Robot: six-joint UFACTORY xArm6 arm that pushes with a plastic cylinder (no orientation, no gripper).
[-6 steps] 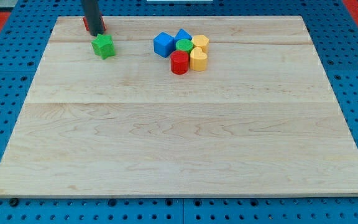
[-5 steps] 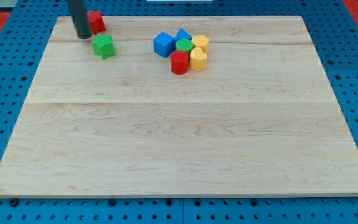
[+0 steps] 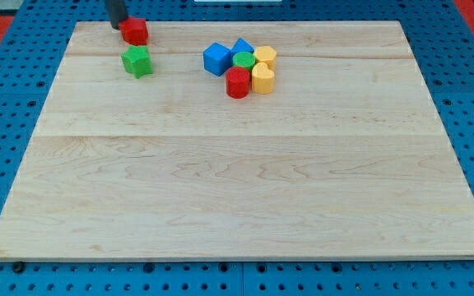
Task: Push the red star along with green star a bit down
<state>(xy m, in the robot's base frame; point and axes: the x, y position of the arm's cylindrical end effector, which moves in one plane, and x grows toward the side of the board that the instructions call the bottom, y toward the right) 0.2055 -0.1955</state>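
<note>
Red star point(image 3: 135, 31) is sitting near the board's point(image 3: 237, 164) top edge, my tip point(image 3: 117, 25) touching its upper left; green star point(image 3: 137, 61) is lying just below, open board beneath.

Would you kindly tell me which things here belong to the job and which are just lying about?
Job:
- red star, near the view's top left
- green star, just below it
- my tip, at the red star's upper left

Lying about (one cluster):
- two blue blocks
- green cylinder
- red cylinder
- two yellow blocks
</note>
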